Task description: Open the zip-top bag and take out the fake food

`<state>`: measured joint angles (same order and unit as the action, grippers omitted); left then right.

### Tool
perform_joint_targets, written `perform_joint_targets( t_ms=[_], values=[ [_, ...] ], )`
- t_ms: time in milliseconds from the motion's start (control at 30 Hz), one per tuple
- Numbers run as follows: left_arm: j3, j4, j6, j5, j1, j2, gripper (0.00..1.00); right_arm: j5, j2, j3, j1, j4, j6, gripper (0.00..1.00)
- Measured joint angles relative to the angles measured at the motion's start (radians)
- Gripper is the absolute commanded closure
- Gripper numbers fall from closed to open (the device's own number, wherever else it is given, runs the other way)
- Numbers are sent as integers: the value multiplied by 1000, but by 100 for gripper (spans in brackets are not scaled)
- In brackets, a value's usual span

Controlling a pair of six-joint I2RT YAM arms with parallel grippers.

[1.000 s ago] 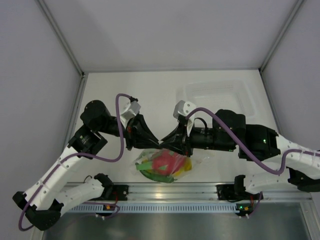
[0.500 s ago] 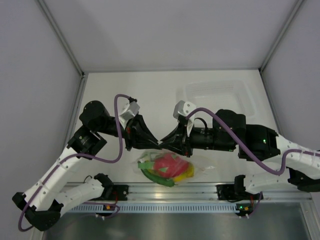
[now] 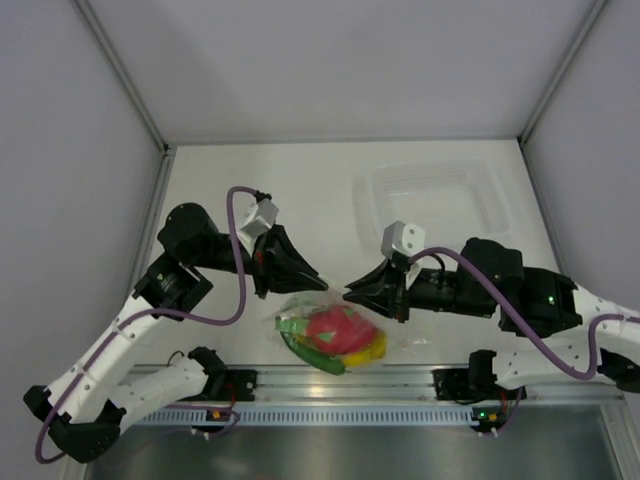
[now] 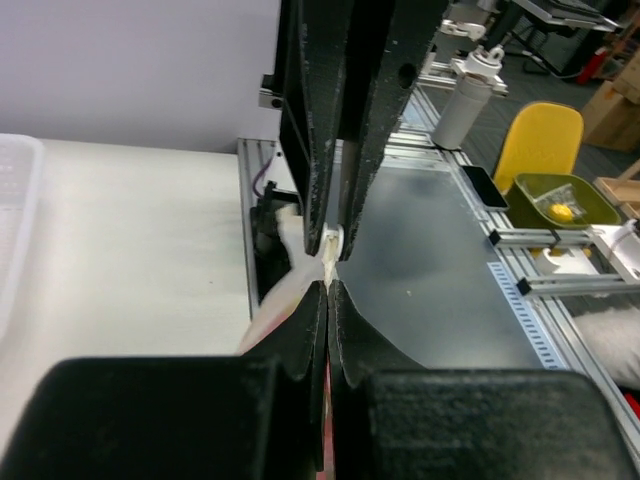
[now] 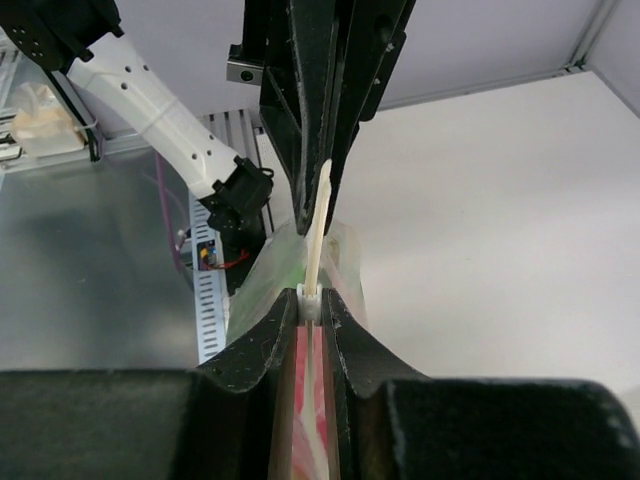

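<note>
The left claw is pinched fully shut, the right one nearly shut: left claw and right claw each grip the top edge of the zip-top bag, slung between them near the desk's front edge. It looks light, soft and slippery, so hold the lips. The fake food weighs it down. A clear tray sits well apart, blocking nothing.
</note>
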<state>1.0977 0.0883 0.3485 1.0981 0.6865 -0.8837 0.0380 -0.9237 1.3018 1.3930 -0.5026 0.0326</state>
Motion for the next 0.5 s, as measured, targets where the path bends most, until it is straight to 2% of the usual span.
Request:
perform_joint_targets(
  t_ms=[167, 500],
  values=[
    [1, 49, -30, -168, 2, 22, 100, 29, 63, -48, -1, -14, -40, 100],
    [43, 164, -56, -734, 6, 17, 100, 169, 138, -112, -2, -165, -16, 100]
  ],
)
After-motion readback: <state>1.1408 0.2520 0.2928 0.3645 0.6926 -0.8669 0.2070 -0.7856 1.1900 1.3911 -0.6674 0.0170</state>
